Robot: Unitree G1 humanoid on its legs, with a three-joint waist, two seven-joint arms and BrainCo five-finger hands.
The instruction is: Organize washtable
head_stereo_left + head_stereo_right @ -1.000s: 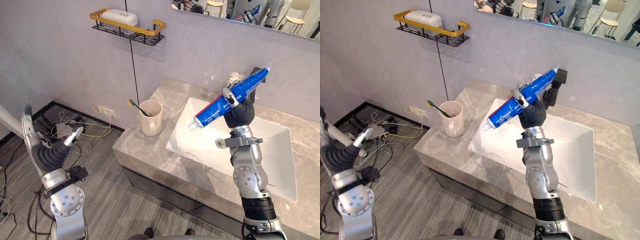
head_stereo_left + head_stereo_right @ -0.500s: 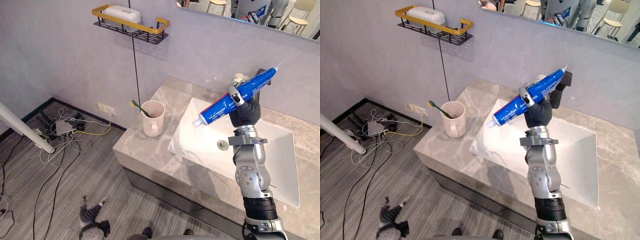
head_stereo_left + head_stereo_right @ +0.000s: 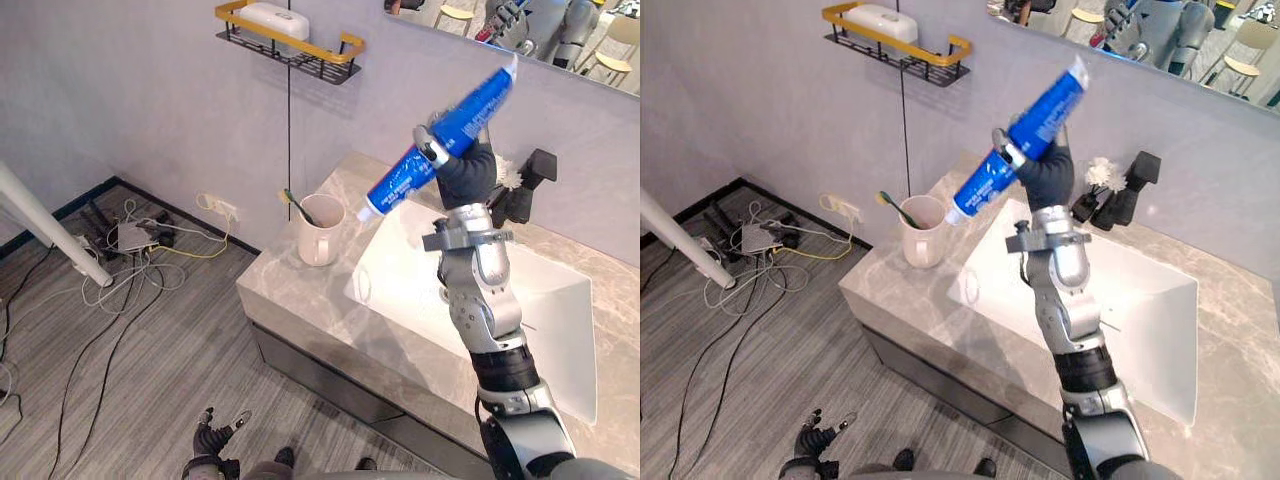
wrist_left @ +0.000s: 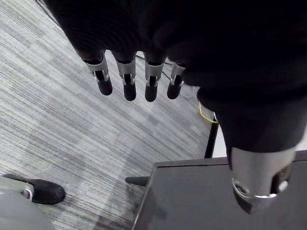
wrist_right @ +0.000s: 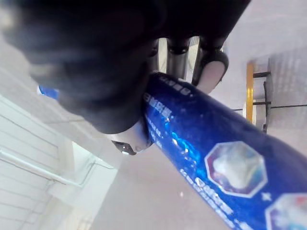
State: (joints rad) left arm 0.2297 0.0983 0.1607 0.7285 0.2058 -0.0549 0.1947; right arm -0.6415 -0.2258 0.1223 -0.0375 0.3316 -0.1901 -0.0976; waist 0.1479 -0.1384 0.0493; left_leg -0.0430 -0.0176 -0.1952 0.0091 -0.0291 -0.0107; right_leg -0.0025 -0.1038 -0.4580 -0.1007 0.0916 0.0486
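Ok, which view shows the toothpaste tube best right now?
Left eye view: the whole toothpaste tube shows, cap to crimp, held slanted in the right hand. Right eye view shows much the same; right wrist view, a close stretch of its blue body.

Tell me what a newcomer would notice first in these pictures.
The big blue toothpaste tube stands out first: the right hand grips it high over the white sink, tilted, its cap end pointing down toward the cup with a green toothbrush on the counter. Next, the black wall shelf with a yellow rail, above the cup, carrying a white box. The left hand hangs low over the floor, fingers straight.
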